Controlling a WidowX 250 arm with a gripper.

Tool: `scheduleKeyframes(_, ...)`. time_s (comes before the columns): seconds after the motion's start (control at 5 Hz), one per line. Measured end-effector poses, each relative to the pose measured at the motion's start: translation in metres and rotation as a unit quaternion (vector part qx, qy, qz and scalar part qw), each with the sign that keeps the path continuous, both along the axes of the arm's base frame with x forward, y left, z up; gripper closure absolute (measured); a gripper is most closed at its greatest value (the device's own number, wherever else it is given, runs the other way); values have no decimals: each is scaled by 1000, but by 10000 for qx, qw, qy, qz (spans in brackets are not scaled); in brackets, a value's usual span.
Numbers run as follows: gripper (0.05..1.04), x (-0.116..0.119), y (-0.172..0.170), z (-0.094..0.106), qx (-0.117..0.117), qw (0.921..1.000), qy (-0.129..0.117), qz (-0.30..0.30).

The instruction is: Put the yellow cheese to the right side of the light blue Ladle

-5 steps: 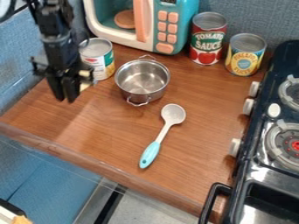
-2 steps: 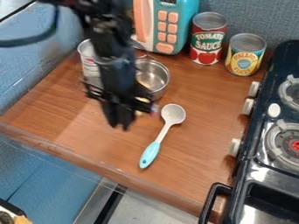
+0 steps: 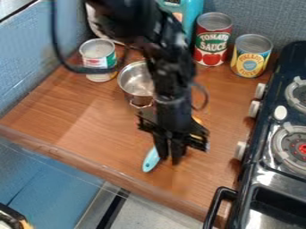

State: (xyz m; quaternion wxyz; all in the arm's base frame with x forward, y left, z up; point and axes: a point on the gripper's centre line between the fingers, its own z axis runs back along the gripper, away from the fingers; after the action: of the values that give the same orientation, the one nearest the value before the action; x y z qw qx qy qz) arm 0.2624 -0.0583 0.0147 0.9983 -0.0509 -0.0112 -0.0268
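Observation:
My gripper (image 3: 169,157) hangs over the front part of the wooden counter, covering the bowl and most of the stem of the light blue ladle. The ladle's blue handle (image 3: 151,159) shows just left of the gripper's lower end. Small yellow patches (image 3: 197,120) show at the right side of the gripper; whether they are the cheese or part of the gripper, I cannot tell.
A metal pot (image 3: 136,85) stands behind and left, partly covered by the arm. One can (image 3: 98,58) is at the back left; a tomato can (image 3: 213,40) and a pineapple can (image 3: 251,56) stand at the back right. The stove (image 3: 269,156) borders the right side.
The arm has swung from the back left across the counter to the right and toward the front, over the ladle. The yellow patches moved along with it. The ladle's handle has stayed put.

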Motion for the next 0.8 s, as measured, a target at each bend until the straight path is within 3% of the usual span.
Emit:
scheduleKeyframes(0.2,878,10,-14,-19,28,10000,50,-63)
scheduleKeyframes(0.4,916,17,-15,-21,114,9998,-31,-136)
scheduleKeyframes(0.6,875,7,-13,-21,103,9998,-100,-134)
scheduleKeyframes(0.8,656,1,-8,-17,27,10000,-83,-19)
